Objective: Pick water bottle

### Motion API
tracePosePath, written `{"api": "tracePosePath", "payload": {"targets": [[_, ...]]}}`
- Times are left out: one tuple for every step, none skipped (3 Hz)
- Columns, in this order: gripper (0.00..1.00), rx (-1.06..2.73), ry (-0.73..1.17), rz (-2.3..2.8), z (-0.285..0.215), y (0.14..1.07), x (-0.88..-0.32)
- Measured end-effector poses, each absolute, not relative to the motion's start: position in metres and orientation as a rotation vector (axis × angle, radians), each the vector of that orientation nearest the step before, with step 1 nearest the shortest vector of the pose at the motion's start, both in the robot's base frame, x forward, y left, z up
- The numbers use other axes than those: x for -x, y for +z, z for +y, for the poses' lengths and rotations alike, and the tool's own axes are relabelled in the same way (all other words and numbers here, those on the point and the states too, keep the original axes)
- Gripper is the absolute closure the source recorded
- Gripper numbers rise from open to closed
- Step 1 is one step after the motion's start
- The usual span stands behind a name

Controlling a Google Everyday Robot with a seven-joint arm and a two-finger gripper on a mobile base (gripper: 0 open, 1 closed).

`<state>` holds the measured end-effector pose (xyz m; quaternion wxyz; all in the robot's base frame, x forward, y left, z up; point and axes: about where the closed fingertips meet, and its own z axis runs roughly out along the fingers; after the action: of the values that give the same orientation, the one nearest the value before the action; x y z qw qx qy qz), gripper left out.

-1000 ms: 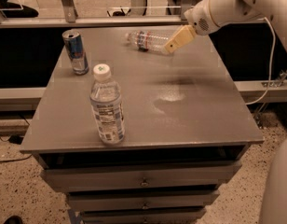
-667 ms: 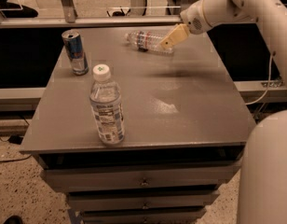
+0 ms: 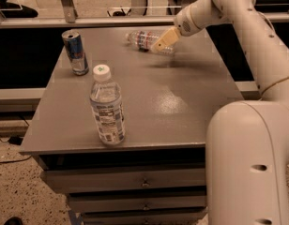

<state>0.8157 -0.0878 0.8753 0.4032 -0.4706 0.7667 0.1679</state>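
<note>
The water bottle (image 3: 142, 39), slim, clear and ribbed with a red-and-blue label band, lies on its side near the far edge of the grey table (image 3: 182, 97). My gripper (image 3: 164, 40), with tan tips, reaches in from the upper right. It sits over the bottle's right end and overlaps it in this view. The bottle's left end with its neck shows clear of the gripper.
A fatter clear bottle with a white cap (image 3: 107, 108) stands upright at the front left. A blue-silver can (image 3: 75, 52) stands at the back left. My white arm and base (image 3: 250, 149) fill the right side. Drawers (image 3: 135, 182) sit under the tabletop.
My gripper has moved a little left, further over the lying bottle's right end. The bottle, can and upright bottle have stayed where they were.
</note>
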Motion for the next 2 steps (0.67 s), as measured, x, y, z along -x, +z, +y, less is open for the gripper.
{"api": "tracePosePath", "payload": {"targets": [[0.0,1.207,0.396,1.973,-0.0846,0.8631,-0.8243],[0.16,1.24,0.369,2.028,-0.0816,0.8532,-0.8261]]}}
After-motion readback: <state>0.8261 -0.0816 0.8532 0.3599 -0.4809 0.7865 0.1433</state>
